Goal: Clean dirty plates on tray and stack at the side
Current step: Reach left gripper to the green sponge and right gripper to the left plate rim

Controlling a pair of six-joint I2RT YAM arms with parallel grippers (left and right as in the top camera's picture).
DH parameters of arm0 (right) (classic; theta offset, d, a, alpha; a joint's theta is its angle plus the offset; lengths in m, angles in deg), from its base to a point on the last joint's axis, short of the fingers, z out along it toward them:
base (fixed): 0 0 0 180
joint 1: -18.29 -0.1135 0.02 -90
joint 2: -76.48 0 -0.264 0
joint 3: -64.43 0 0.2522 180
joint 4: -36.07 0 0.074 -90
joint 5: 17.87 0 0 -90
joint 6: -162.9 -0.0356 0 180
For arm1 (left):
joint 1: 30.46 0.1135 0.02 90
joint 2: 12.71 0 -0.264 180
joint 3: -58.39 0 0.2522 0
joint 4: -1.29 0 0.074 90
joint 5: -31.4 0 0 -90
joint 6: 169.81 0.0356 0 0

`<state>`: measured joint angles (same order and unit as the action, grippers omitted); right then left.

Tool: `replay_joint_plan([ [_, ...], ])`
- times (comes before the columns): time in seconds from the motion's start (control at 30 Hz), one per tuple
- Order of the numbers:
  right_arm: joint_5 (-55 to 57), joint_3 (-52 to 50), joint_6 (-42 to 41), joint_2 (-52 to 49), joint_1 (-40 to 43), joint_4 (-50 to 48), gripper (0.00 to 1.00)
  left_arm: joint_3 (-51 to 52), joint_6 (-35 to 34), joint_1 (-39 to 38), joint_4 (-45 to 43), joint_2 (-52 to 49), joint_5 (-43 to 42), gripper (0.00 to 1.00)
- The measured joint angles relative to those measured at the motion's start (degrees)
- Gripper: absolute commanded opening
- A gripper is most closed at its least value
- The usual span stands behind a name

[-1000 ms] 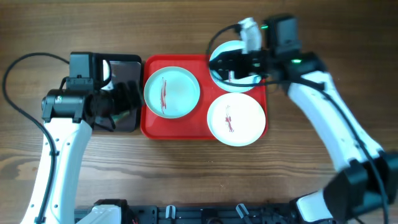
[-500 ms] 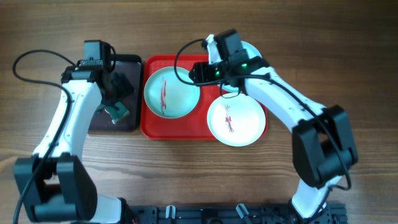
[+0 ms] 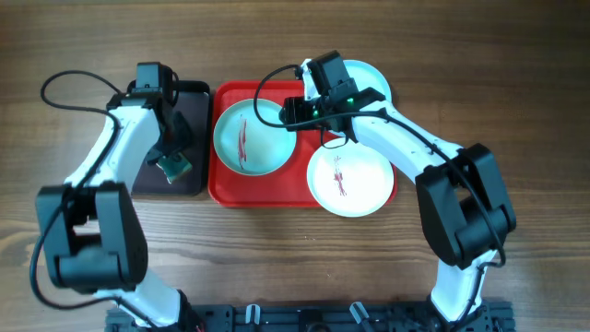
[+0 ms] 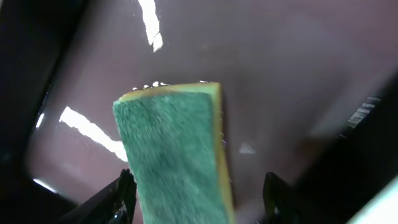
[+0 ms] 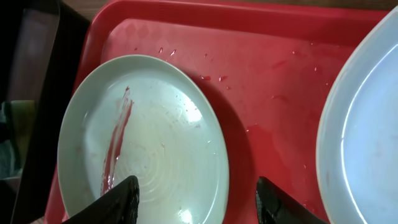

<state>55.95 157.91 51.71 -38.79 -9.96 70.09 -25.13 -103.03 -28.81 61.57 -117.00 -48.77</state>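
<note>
- The left gripper (image 4: 198, 198) is straddling the green sponge (image 4: 171, 155) with its jaws partly apart. 1 finger is pressing the sponge's side and the other is showing a gap, so I am judging it not clamped yet.
- The sponge is resting on the brown tray (image 4: 280, 74), just left of the red tray (image 3: 277, 191), presumably because the wiping tool is being kept there.
- The right gripper (image 5: 199, 200) is hanging with its jaws wide and is gripping nothing I can see. It is sitting low over the right rim of the left plate (image 5: 149, 143), which is carrying a red streak.
- It looks to be lining up to steady that plate for wiping.
- All 3 plates are sitting on the red tray: the left one, a 2nd streaked one (image 3: 350, 180) nearer the robot's base on the right, and a 3rd (image 3: 376, 76) at the far right corner, partly hidden under the right arm.
- Nothing is stacked on the table (image 3: 277, 258) yet, so the job seems to be only beginning.
</note>
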Motion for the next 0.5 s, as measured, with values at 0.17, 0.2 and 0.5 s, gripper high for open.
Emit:
replay_joint_plan([
  [0.17,0.2,0.0,0.0,0.0,0.0,0.0,0.60,0.0,0.2,1.3,1.3,-1.6,0.6,0.70],
  [0.2,0.2,0.0,0.0,0.0,0.0,0.0,0.60,0.0,0.2,1.5,1.5,-1.6,0.7,0.69],
  [0.5,0.2,0.0,0.0,0.0,0.0,0.0,0.60,0.0,0.1,2.1,-0.4,-1.7,0.5,0.46],
])
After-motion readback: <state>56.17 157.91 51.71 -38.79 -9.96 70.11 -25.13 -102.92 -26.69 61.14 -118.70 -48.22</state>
